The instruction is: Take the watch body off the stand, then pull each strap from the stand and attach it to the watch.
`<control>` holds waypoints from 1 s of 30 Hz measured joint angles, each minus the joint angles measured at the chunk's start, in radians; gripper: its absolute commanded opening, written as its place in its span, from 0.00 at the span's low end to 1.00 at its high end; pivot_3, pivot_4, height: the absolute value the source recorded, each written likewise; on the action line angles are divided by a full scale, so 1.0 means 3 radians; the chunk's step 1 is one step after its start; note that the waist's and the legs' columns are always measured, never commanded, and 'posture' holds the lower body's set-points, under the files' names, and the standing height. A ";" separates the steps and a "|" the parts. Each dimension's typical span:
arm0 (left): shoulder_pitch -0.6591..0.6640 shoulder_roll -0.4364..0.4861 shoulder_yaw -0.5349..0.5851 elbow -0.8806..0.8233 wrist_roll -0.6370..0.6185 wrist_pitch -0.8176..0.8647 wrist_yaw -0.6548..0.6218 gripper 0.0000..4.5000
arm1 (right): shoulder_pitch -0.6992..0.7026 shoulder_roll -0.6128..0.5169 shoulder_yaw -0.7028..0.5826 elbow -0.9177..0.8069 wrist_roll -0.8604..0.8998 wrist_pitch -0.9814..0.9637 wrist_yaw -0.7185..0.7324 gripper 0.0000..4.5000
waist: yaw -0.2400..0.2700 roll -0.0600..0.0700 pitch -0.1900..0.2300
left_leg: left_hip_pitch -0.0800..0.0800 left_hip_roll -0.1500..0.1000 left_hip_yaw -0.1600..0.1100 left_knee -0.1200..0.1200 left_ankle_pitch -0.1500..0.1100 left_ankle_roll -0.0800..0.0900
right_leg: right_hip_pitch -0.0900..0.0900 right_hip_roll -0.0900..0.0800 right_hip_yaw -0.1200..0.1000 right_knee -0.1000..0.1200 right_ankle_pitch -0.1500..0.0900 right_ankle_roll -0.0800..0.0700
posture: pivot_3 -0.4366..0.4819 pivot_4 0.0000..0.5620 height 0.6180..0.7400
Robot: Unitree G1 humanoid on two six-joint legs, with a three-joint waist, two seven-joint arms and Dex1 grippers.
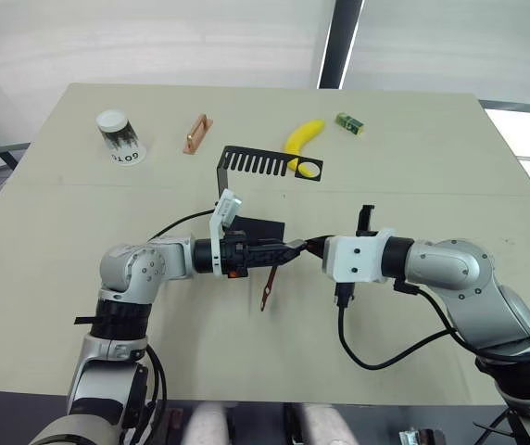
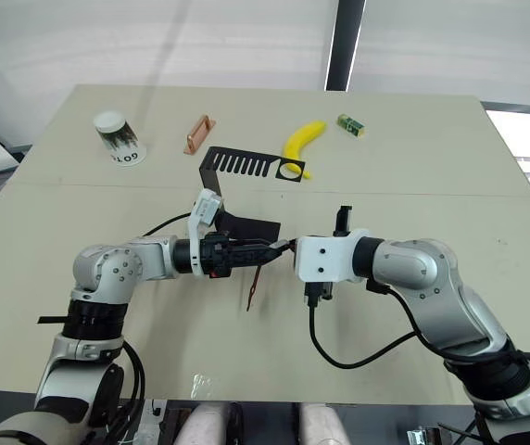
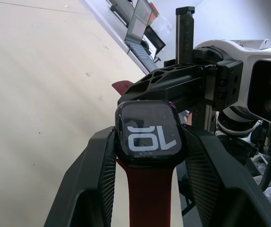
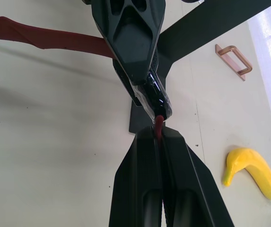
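Observation:
My left gripper (image 1: pixel 293 248) is shut on the watch body (image 3: pixel 148 133), a small black case with light digits, held above the table in front of the stand (image 1: pixel 246 162). One dark red strap (image 1: pixel 267 289) hangs down from the watch. My right gripper (image 4: pixel 158 135) faces the left one, its fingers shut on the end of a second dark red strap (image 4: pixel 158 123), whose tip meets the edge of the watch body. The stand's comb-slotted top arm is bare.
At the back of the table lie a yellow banana (image 1: pixel 302 137), a small green box (image 1: pixel 349 122), a copper-coloured bar (image 1: pixel 195 133) and a white paper cup (image 1: pixel 119 136). The stand's flat base (image 1: pixel 263 227) sits just behind my left gripper.

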 measured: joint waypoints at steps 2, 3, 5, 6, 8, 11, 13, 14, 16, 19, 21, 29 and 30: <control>0.0000 0.0000 0.0000 0.0000 -0.0001 0.0001 0.0000 0.36 | 0.0000 0.0002 0.0000 0.0002 0.0000 0.0000 0.0000 0.00 | 0.0000 0.0000 0.0000 | 0.0000 0.0000 0.0000 0.0000 0.0000 0.0000 | 0.0000 0.0000 0.0000 0.0000 0.0000 0.0000 | 0.48 0.27 1.00; 0.0000 0.0000 0.0000 0.0000 -0.0001 0.0002 0.0000 0.36 | 0.0000 0.0003 0.0000 0.0003 0.0000 0.0000 0.0000 0.00 | 0.0000 0.0000 0.0000 | 0.0000 0.0000 0.0000 0.0000 0.0000 0.0000 | 0.0000 0.0000 0.0000 0.0000 0.0000 0.0000 | 0.48 0.27 1.00; 0.0000 -0.0003 0.0000 0.0000 -0.0002 0.0004 0.0000 0.36 | 0.0000 0.0004 0.0000 0.0006 0.0000 0.0000 0.0000 0.00 | 0.0000 0.0000 0.0000 | 0.0000 0.0000 0.0000 0.0000 0.0000 0.0000 | 0.0000 0.0000 0.0000 0.0000 0.0000 0.0000 | 0.48 0.27 1.00; 0.0000 -0.0005 0.0000 0.0000 -0.0002 0.0005 0.0001 0.36 | 0.0000 0.0004 0.0000 0.0007 0.0000 0.0000 0.0000 0.00 | 0.0000 0.0000 0.0000 | 0.0000 0.0000 0.0000 0.0000 0.0000 0.0000 | 0.0000 0.0000 0.0000 0.0000 0.0000 0.0000 | 0.48 0.27 1.00; 0.0000 -0.0010 0.0000 0.0000 -0.0002 0.0005 0.0004 0.36 | 0.0000 0.0004 0.0000 0.0012 -0.0001 0.0000 0.0000 0.00 | 0.0000 0.0000 0.0000 | 0.0000 0.0000 0.0000 0.0000 0.0000 0.0000 | 0.0000 0.0000 0.0000 0.0000 0.0000 0.0000 | 0.48 0.27 1.00; 0.0000 -0.0014 0.0000 0.0000 -0.0002 0.0007 0.0006 0.36 | 0.0000 0.0004 0.0000 0.0016 -0.0001 0.0000 0.0000 0.00 | -0.0001 0.0000 0.0000 | 0.0000 0.0000 0.0000 0.0000 0.0000 0.0000 | 0.0000 0.0000 0.0000 0.0000 0.0000 0.0000 | 0.48 0.27 1.00; 0.0000 -0.0015 0.0000 0.0000 -0.0002 0.0007 0.0006 0.36 | -0.0001 0.0004 0.0000 0.0017 -0.0001 0.0000 0.0000 0.00 | -0.0001 0.0000 0.0000 | 0.0000 0.0000 0.0000 0.0000 0.0000 0.0000 | 0.0000 0.0000 0.0000 0.0000 0.0000 0.0000 | 0.48 0.27 1.00; 0.0000 -0.0016 0.0000 0.0000 -0.0003 0.0007 0.0006 0.36 | -0.0001 0.0004 0.0000 0.0018 -0.0001 0.0000 0.0000 0.00 | 0.0000 0.0000 0.0000 | 0.0000 0.0000 0.0000 0.0000 0.0000 0.0000 | 0.0000 0.0000 0.0000 0.0000 0.0000 0.0000 | 0.48 0.27 1.00; 0.0000 -0.0016 0.0000 -0.0001 -0.0003 0.0009 0.0006 0.36 | -0.0001 0.0004 0.0000 0.0018 -0.0001 0.0000 0.0000 0.00 | 0.0000 0.0000 0.0000 | 0.0000 0.0000 0.0000 0.0000 0.0000 0.0000 | 0.0000 0.0000 0.0000 0.0000 0.0000 0.0000 | 0.48 0.27 1.00; 0.0000 -0.0019 0.0000 -0.0001 -0.0004 0.0009 0.0008 0.36 | -0.0003 0.0004 0.0000 0.0022 -0.0001 0.0000 0.0000 0.00 | 0.0000 0.0000 0.0000 | 0.0000 0.0000 0.0000 0.0000 0.0000 0.0000 | 0.0000 0.0000 0.0000 0.0000 0.0000 0.0000 | 0.48 0.27 1.00; -0.0001 -0.0021 0.0000 -0.0001 -0.0004 0.0009 0.0009 0.36 | -0.0008 0.0004 0.0001 0.0028 -0.0001 0.0000 0.0000 0.00 | 0.0000 0.0000 0.0000 | 0.0000 0.0000 0.0000 0.0000 0.0000 0.0000 | 0.0000 0.0000 0.0000 0.0000 0.0000 0.0000 | 0.48 0.27 1.00; -0.0002 -0.0030 0.0007 -0.0013 -0.0007 0.0009 0.0020 0.36 | -0.0022 0.0005 0.0006 0.0031 -0.0026 0.0000 0.0000 0.00 | 0.0000 0.0000 0.0000 | 0.0000 0.0000 0.0000 0.0000 0.0000 0.0000 | 0.0000 0.0000 0.0000 0.0000 0.0000 0.0000 | 0.48 0.27 1.00; -0.0003 -0.0030 0.0007 -0.0020 -0.0007 0.0010 0.0023 0.36 | -0.0023 0.0005 0.0006 0.0031 -0.0027 0.0000 0.0000 0.00 | 0.0000 0.0000 0.0000 | 0.0000 0.0000 0.0000 0.0000 0.0000 0.0000 | 0.0000 0.0000 0.0000 0.0000 0.0000 0.0000 | 0.48 0.27 1.00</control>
